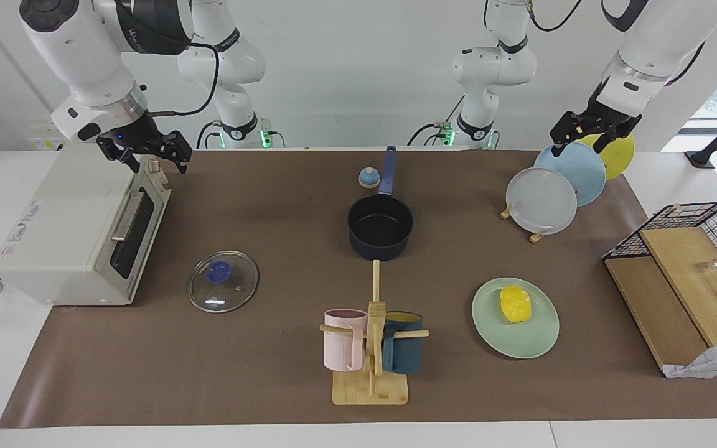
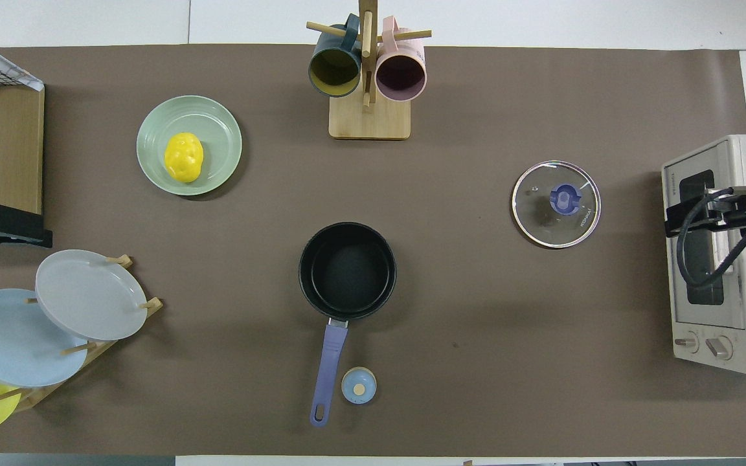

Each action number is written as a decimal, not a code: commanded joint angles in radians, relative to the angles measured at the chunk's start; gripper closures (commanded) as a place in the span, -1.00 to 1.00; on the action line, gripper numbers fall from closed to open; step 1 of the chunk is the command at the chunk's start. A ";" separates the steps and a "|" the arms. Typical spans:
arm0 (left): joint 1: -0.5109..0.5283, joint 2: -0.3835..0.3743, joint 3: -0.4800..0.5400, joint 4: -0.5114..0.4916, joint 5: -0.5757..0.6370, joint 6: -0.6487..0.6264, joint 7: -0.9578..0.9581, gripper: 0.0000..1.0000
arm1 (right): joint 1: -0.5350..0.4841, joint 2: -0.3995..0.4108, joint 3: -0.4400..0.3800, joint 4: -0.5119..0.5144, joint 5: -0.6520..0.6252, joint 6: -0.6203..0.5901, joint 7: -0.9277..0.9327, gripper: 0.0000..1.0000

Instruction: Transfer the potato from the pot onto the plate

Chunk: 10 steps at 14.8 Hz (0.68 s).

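Observation:
The yellow potato (image 1: 515, 303) (image 2: 184, 157) lies on the mint-green plate (image 1: 520, 342) (image 2: 217, 129), toward the left arm's end of the table. The navy pot (image 1: 380, 224) (image 2: 347, 272) stands mid-table, nearer to the robots than the plate. Its black inside holds nothing and its blue handle points toward the robots. My left gripper (image 1: 584, 142) (image 2: 30, 230) hangs open over the plate rack, holding nothing. My right gripper (image 1: 158, 163) (image 2: 687, 210) hangs open over the toaster oven, also holding nothing.
A glass lid (image 1: 223, 281) lies flat beside the toaster oven (image 1: 72, 230). A wooden mug rack (image 1: 371, 348) with two mugs stands farther from the robots than the pot. A plate rack (image 1: 542, 200), a small blue bell (image 1: 368, 178) and a wire basket (image 1: 688, 249) with boards are also here.

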 commanded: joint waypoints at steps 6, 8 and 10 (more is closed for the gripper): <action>0.017 0.099 0.004 0.108 0.001 0.008 0.052 -1.00 | -0.013 -0.012 0.011 -0.008 0.010 0.008 0.008 -1.00; 0.017 0.136 0.006 0.188 0.001 -0.077 0.052 -1.00 | -0.013 -0.012 0.011 -0.008 0.010 0.008 0.009 -1.00; 0.017 0.137 0.000 0.188 0.001 -0.103 0.052 -1.00 | -0.013 -0.012 0.011 -0.008 0.010 0.008 0.008 -1.00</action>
